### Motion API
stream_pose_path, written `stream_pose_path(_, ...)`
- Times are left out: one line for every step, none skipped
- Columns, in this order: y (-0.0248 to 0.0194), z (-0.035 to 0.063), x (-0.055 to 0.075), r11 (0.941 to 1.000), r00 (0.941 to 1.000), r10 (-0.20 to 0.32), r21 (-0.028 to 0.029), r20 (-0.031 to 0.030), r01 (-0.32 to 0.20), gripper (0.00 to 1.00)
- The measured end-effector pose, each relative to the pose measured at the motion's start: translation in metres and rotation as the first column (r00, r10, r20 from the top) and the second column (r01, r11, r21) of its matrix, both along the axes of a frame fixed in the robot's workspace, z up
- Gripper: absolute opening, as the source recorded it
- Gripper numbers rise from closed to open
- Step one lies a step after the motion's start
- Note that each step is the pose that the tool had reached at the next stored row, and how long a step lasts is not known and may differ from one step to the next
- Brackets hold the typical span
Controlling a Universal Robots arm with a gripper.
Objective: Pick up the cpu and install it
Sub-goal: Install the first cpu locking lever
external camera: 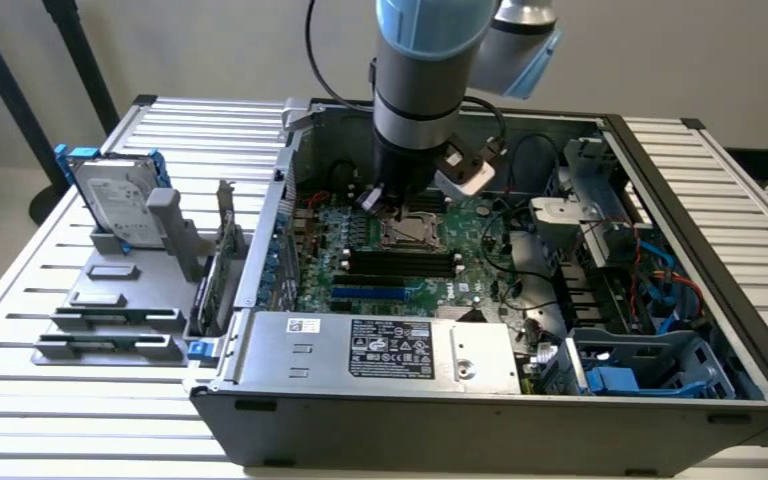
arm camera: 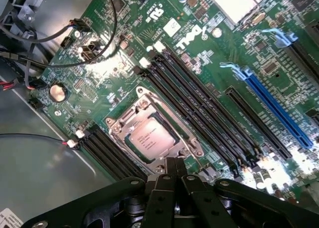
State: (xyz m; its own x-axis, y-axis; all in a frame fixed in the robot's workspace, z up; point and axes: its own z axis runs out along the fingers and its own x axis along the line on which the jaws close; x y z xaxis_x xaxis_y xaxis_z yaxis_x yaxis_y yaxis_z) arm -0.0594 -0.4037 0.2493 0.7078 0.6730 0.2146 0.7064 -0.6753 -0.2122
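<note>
Inside open grey PC case (external camera: 491,420) on slatted metal bench (external camera: 37,400), small square silver cpu (arm camera: 151,138) sits in metal socket frame on green motherboard (arm camera: 209,54); black gripper (arm camera: 175,167) clenched, empty, just above socket edge.

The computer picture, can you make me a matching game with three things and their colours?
Things:
1. cpu
2. hard drive
3. long slot

Colours or places:
A. blue, on the green board
B. silver top, sitting in the socket
C. silver with a blue frame, standing outside the case

Pairs: 1-B, 2-C, 3-A
</note>
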Motion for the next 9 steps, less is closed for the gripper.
stream_pose_path(-0.0018,0.0010,-0.001,1.0000,1.0000,0.000,0.0000,-0.0014,0.000,0.11)
stream_pose_path(-0.0036,0.0019,-0.001,1.0000,1.0000,0.000,0.0000,-0.0029,0.000,0.11)
stream_pose_path(-0.0052,0.0026,-0.002,1.0000,1.0000,0.000,0.0000,-0.0043,0.000,0.11)
stream_pose_path(-0.0068,0.0033,-0.002,1.0000,1.0000,-0.001,0.0000,-0.0058,0.001,0.11)
stream_pose_path(-0.0085,0.0037,-0.003,1.0000,1.0000,-0.001,0.0000,-0.0072,0.001,0.11)
stream_pose_path(-0.0100,0.0037,-0.003,1.0000,1.0000,-0.001,0.0000,-0.0079,0.001,0.11)
stream_pose_path(-0.0113,0.0037,-0.004,1.0000,1.0000,-0.001,0.0000,-0.0082,0.001,0.11)
stream_pose_path(-0.0124,0.0038,-0.005,1.0000,1.0000,-0.002,0.0000,-0.0084,0.002,0.11)
stream_pose_path(-0.0133,0.0037,-0.006,1.0000,1.0000,-0.003,0.0001,-0.0086,0.003,0.11)
